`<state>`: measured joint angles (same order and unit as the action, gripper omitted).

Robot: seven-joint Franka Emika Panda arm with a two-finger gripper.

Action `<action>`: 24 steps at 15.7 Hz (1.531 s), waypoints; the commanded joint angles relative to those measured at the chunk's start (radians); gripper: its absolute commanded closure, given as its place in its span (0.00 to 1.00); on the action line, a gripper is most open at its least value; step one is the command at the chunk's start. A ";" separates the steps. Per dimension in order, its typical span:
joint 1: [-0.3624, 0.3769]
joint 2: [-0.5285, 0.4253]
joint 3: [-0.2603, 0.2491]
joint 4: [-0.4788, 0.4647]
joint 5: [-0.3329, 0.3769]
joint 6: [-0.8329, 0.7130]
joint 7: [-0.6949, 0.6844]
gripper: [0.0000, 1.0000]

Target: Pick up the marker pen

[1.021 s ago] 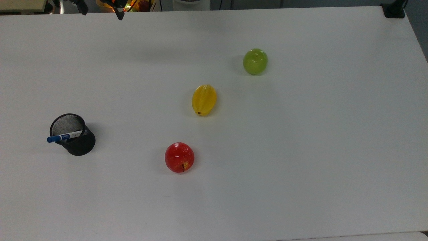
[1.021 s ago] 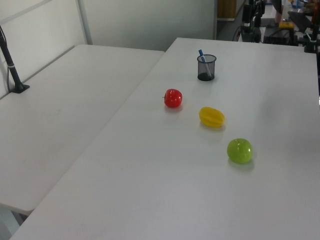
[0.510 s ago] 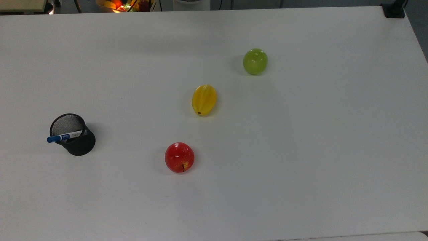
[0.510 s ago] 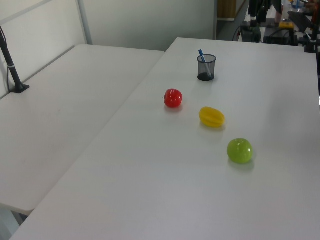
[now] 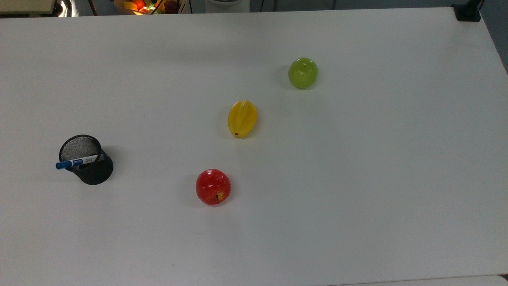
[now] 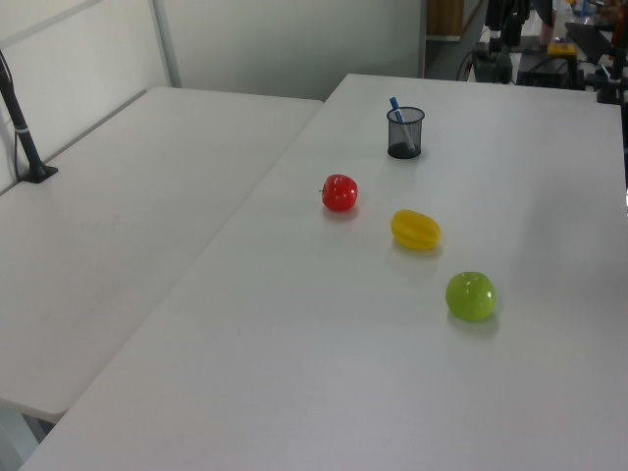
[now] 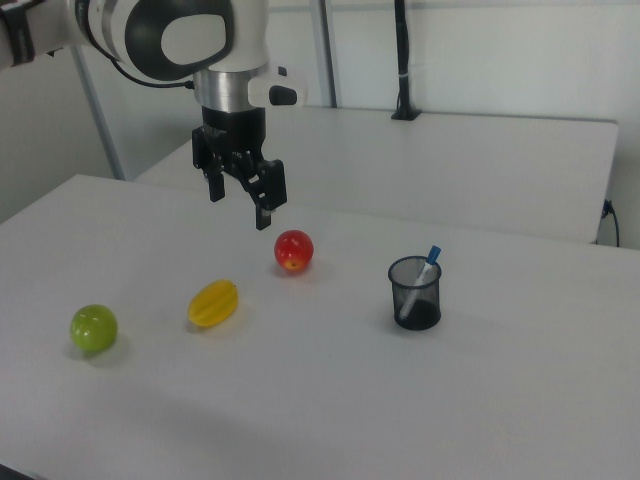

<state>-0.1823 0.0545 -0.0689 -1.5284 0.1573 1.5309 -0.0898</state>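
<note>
Leaning in the black mesh cup (image 7: 415,293), the marker pen (image 7: 421,277) waits while the gripper (image 7: 238,200) hangs spread above the table; a crooked pull would likely tip the cup.

White table (image 5: 357,198) with mesh cup (image 5: 93,169), three fruits (image 5: 242,118).
</note>
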 commanded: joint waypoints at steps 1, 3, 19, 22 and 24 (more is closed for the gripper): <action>-0.005 -0.015 -0.006 -0.007 0.024 -0.028 -0.018 0.00; -0.005 -0.015 -0.006 -0.007 0.024 -0.028 -0.019 0.00; -0.003 -0.016 -0.005 -0.007 0.021 -0.035 -0.022 0.00; -0.005 -0.016 -0.005 -0.007 0.021 -0.046 -0.024 0.00; -0.005 -0.016 -0.006 -0.007 0.021 -0.038 -0.034 0.00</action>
<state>-0.1826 0.0545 -0.0689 -1.5284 0.1574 1.5176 -0.0912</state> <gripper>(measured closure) 0.000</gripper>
